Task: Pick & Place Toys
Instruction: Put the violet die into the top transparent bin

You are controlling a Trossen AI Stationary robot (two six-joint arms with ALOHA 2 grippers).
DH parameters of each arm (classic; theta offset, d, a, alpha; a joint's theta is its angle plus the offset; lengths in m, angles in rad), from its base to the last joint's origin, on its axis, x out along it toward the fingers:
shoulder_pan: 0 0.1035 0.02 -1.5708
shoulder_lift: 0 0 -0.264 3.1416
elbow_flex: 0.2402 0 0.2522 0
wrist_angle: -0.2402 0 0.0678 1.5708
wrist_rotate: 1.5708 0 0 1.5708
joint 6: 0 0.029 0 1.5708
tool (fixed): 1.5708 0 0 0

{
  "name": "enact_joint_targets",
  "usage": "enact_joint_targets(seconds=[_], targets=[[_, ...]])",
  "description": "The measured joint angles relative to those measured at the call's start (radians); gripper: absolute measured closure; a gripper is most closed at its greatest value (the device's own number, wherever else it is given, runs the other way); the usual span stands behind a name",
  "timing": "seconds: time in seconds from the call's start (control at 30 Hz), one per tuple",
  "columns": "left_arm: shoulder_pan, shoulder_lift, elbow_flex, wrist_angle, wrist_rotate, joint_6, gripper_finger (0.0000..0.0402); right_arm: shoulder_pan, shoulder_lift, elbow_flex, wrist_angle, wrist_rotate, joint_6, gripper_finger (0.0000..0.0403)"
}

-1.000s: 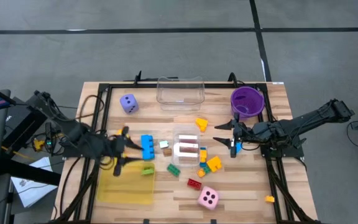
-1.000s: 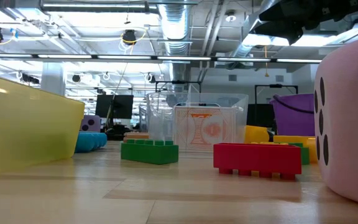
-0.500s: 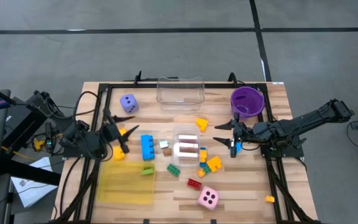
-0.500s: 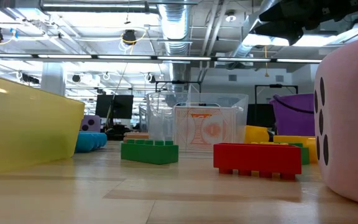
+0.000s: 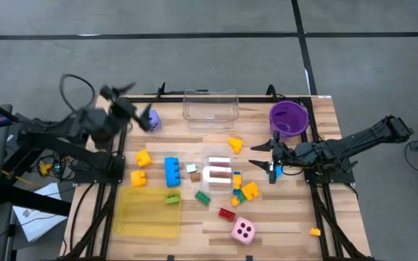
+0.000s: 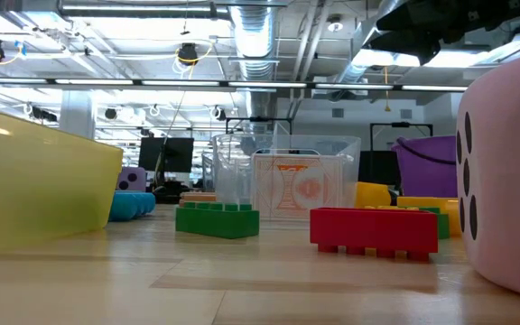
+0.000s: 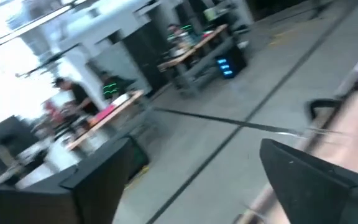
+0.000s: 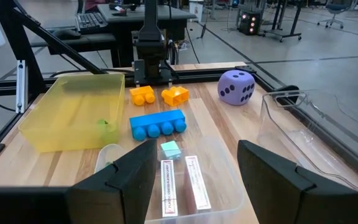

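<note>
Nearest to us in the low view, a pink die (image 6: 513,171) fills the right edge, with a red brick (image 6: 375,231) and a green brick (image 6: 217,219) just beyond it on the wooden table (image 5: 289,217). The yellow tray (image 5: 148,213) sits at the near left, and we can make out one small green piece (image 5: 173,199) inside its far corner.

Further in, toward the middle, we see a small clear box (image 5: 217,172) holding cards, with a cluster of yellow, orange and blue pieces (image 5: 242,190) just beside it and a blue brick (image 5: 172,171) on its other side. Two yellow-orange bricks (image 5: 141,167) lie on the table near the blue brick, outside the tray. A yellow wedge (image 5: 235,144) rests a little farther back.

The right gripper (image 5: 261,156) hovers high beside the clear box, its fingers (image 8: 129,177) partly spread and empty.

At the far edge stand a larger clear box (image 5: 210,107), a purple bowl (image 5: 289,118) and a purple die (image 5: 151,120). The left gripper (image 5: 133,101) is raised near that die at the far left corner; its fingers (image 7: 303,174) stand wide apart with nothing between them.
</note>
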Motion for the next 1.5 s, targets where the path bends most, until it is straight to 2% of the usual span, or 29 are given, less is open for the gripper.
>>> enact_joint_targets(seconds=[0.17, 0.33, 0.4, 0.57, 0.73, 0.87, 0.97, 1.03, 1.17, 1.33, 1.5], targets=[[0.232, 0.072, 0.111, 0.001, 0.062, 0.129, 0.0008, 0.000, 0.000, 0.000, 0.000, 0.000, -0.016, 0.0186], [0.422, 0.203, 0.211, -0.003, 0.068, 0.233, 0.0006, 0.000, -0.005, 0.000, 0.000, 0.000, -0.027, 0.0186], [0.486, 0.258, 0.246, -0.002, 0.062, 0.237, 0.0004, -0.001, -0.008, 0.000, 0.005, 0.000, -0.028, 0.0186], [0.635, 0.367, 0.290, -0.004, -0.033, 0.191, 0.0006, -0.023, -0.024, 0.001, 0.005, 0.000, -0.004, 0.0186], [0.728, 0.422, 0.290, -0.106, -0.014, 0.130, 0.0015, -0.043, -0.027, 0.001, 0.002, 0.000, 0.023, 0.0186], [0.781, 0.444, 0.290, -0.336, 0.148, -0.042, 0.0021, -0.045, -0.027, 0.000, 0.001, 0.000, 0.023, 0.0186], [0.826, 0.465, 0.290, -0.500, 0.369, -0.221, 0.0021, -0.045, -0.027, 0.000, 0.001, 0.000, 0.023, 0.0186], [0.849, 0.478, 0.290, -0.565, 0.523, -0.280, 0.0021, -0.046, -0.027, 0.000, 0.001, 0.000, 0.025, 0.0186], [0.874, 0.502, 0.290, -0.663, 0.742, -0.193, 0.0021, -0.045, -0.027, 0.000, 0.001, 0.000, 0.025, 0.0186], [0.890, 0.550, 0.290, -0.801, 0.918, -0.049, 0.0021, -0.045, -0.027, 0.000, 0.001, 0.000, 0.025, 0.0186], [0.930, 0.648, 0.290, -0.948, 1.025, -0.021, 0.0020, -0.046, -0.027, 0.000, 0.001, -0.012, 0.026, 0.0186]])
